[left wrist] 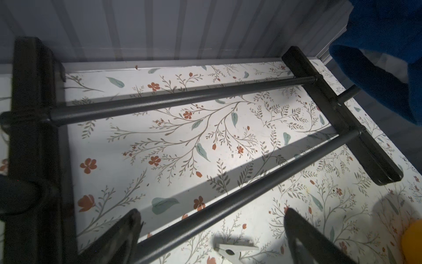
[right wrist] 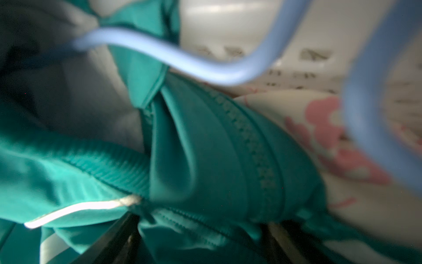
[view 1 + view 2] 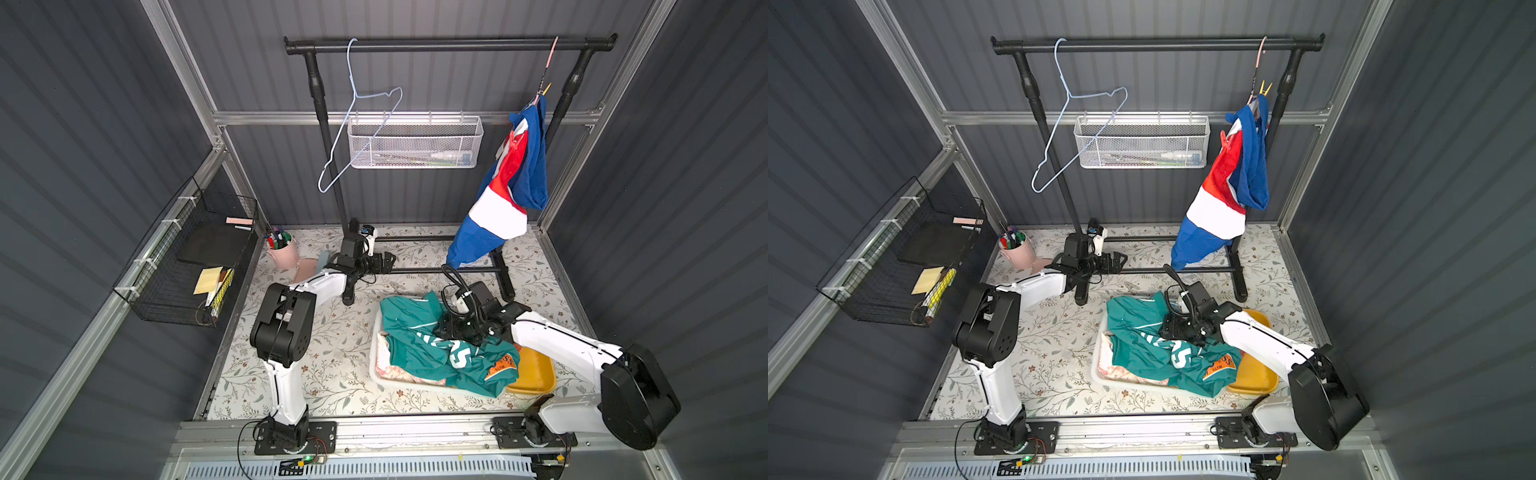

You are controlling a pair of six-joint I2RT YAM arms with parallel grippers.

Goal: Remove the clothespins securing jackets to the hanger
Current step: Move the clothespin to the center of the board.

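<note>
The red-white-blue jacket (image 3: 498, 199) hangs from a pink hanger (image 3: 550, 58) at the rack's right end. A yellow clothespin (image 3: 545, 88) sits at its top and a red one (image 3: 1225, 140) on its edge. The teal jacket (image 3: 428, 349) lies in a white bin (image 3: 374, 353) over the cream-and-pink jacket (image 3: 384, 361). My right gripper (image 3: 451, 328) is down on the teal jacket, open, with teal fabric (image 2: 205, 160) lying between its fingers (image 2: 118, 240) and a light blue hanger wire (image 2: 182, 61) close by. My left gripper (image 1: 212, 228) is open above a pale clothespin (image 1: 235, 250) lying on the table.
An empty light blue hanger (image 3: 357, 120) hangs at the rack's left end. The black rack base bars (image 1: 182, 100) cross the floral table. A yellow tray (image 3: 536, 374) sits beside the bin, with a pink pen cup (image 3: 284, 251), a white mesh basket (image 3: 415, 141) and a black wire basket (image 3: 187, 266) around.
</note>
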